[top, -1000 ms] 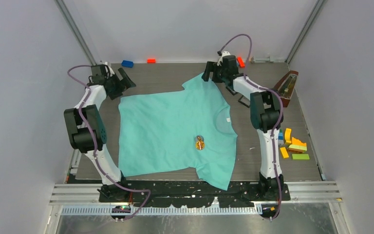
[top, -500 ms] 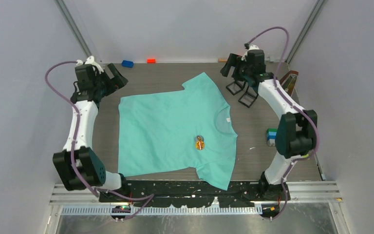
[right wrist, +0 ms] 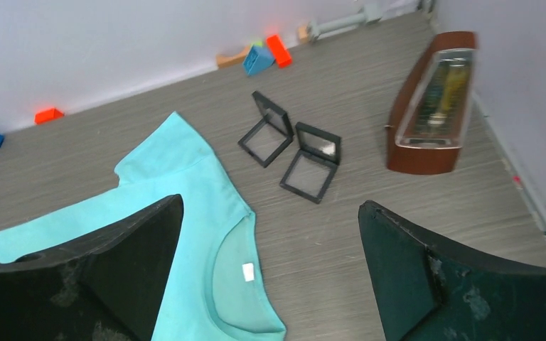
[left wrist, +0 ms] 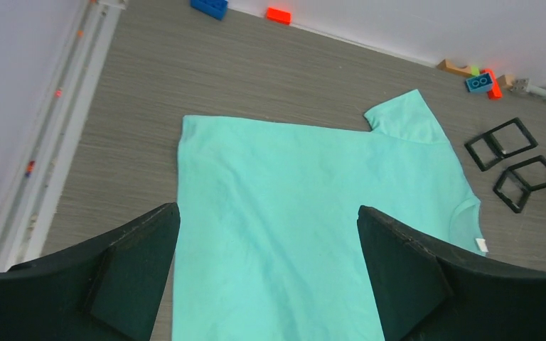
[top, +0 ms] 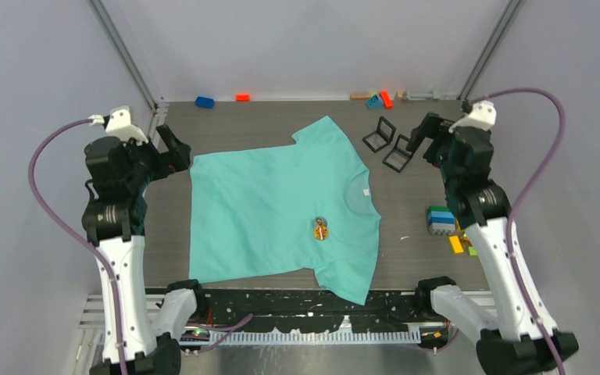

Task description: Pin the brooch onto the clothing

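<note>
Black cases (right wrist: 311, 172) and blocks (top: 441, 220) clutter the table (top: 281, 117) right of the T-shirt (top: 266, 211).

Count: one T-shirt (top: 273, 211); one brooch (top: 321, 229); two black square cases (top: 379, 134); one brown metronome (right wrist: 430, 103); toy bricks (top: 204, 101), at least seven.

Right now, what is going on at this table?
Nothing is being handled. The turquoise-green short-sleeved T-shirt lies flat on the grey table, with a small round gold-orange brooch sitting on its chest near the collar; whether it is pinned I cannot tell. The left end effector and the right end effector both hang open and empty beside the shirt.
</note>
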